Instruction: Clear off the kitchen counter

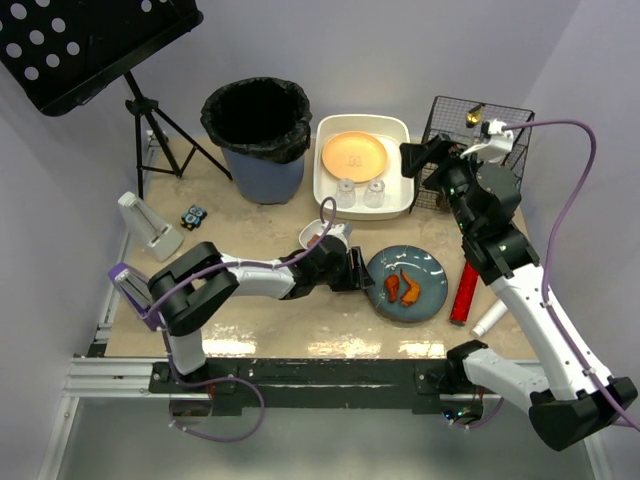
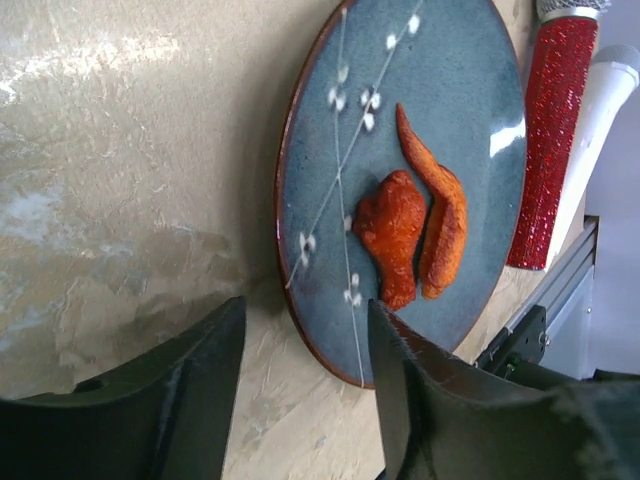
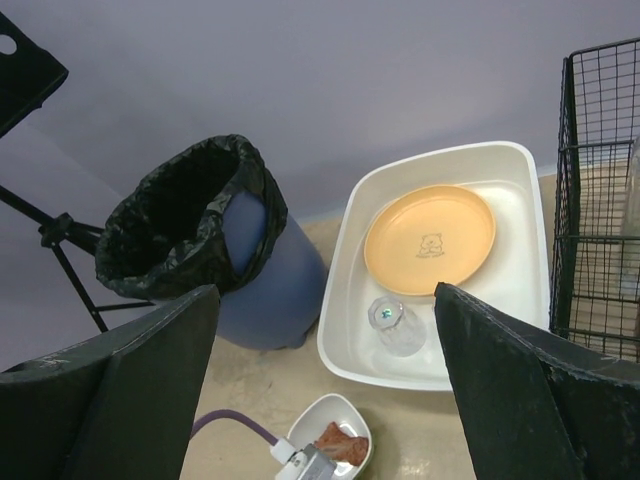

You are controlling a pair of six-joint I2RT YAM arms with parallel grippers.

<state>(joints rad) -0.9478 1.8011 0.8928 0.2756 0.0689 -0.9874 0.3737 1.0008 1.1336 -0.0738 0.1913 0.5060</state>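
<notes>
Top external view: the beige, mottled stone-like kitchen counter (image 1: pixel 260 320) is being shown spanning the whole work area, with the arm bases at its dark front edge. The left gripper (image 1: pixel 358 270) is being held low at the left rim of a round blue-grey ceramic plate (image 1: pixel 425 270), on which two orange-red fried chicken pieces (image 1: pixel 402 287) are lying. In the left wrist view the left gripper (image 2: pixel 303 340) is being closed, its jaws straddling the plate (image 2: pixel 470 90) at the near rim; whether the rim is being touched cannot be told. A red glittery cylinder (image 1: pixel 466 290) and a white cylinder (image 1: pixel 490 320) are lying side by side just right of the plate.

The right gripper (image 1: pixel 420 158) is being held above the counter's far right part, between a white rectangular plastic tub (image 1: pixel 365 122) and a black wire basket (image 1: pixel 450 120). In the right wrist view its jaws (image 3: pixel 325 380) are being held wide apart with nothing between them. An orange round plate (image 3: pixel 430 238) and two upturned clear glasses (image 3: pixel 398 325) are sitting inside the tub (image 3: pixel 335 300). A blue bin with a black liner (image 1: pixel 258 135) is standing left of the tub, and a small white dish of brownish food (image 1: pixel 320 235) is resting behind the left wrist.
</notes>
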